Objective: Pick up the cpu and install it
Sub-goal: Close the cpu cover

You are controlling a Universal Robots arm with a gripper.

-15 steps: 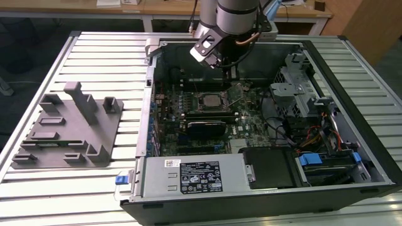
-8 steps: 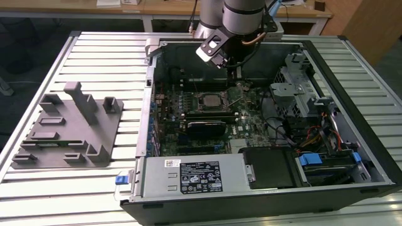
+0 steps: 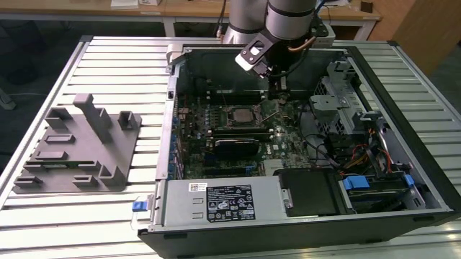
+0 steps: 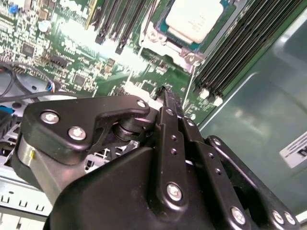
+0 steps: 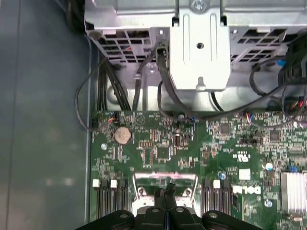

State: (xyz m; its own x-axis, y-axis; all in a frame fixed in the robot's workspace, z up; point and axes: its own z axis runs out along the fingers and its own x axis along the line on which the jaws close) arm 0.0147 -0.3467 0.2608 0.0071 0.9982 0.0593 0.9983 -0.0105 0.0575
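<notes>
The cpu lies flat in the black-framed socket at the middle of the green motherboard, silvery top up, inside the open computer case. The second wrist view has the cpu seated in the socket's metal frame, with a thin metal lever running from the frame's corner. My gripper hangs just to the exterior view's right of the socket, low over the board. Its black fingers are pressed together with nothing between them, tips over the socket frame's edge. The gripper points down beside the lever.
Memory slots flank the socket. A metal drive cage with cables stands past the board, and a silver power supply fills the case's front. A grey fixture rests on the slatted table at the exterior view's left.
</notes>
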